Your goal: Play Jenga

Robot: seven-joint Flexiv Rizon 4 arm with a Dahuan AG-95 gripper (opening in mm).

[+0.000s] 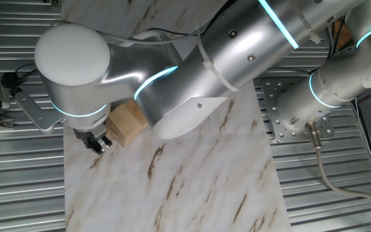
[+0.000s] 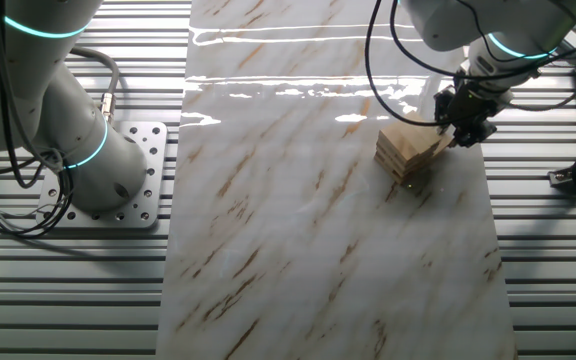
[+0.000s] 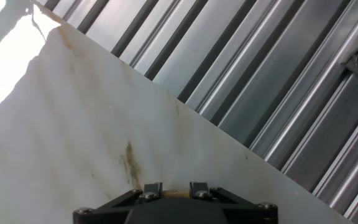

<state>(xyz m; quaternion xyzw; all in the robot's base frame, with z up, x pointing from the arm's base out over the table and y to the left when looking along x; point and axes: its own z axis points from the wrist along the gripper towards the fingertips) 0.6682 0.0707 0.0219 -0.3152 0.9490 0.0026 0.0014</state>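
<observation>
The Jenga stack (image 1: 127, 122) is a small low pile of light-tan wooden blocks on the marble board; it also shows in the other fixed view (image 2: 406, 152). My gripper (image 1: 96, 143) is at the stack's side near the board's edge, also seen in the other fixed view (image 2: 463, 130). In the hand view the gripper (image 3: 172, 190) has its two dark fingers (image 3: 151, 188) close together, with a strip of tan wood (image 3: 171, 194) filling the gap between them. The rest of the stack is hidden in the hand view.
The marble board (image 2: 318, 230) lies on a ribbed metal table (image 3: 278, 93). The stack is near the board's edge. A second arm's base (image 2: 98, 170) stands on a bolted plate beside the board. Cables (image 2: 8, 200) lie near it.
</observation>
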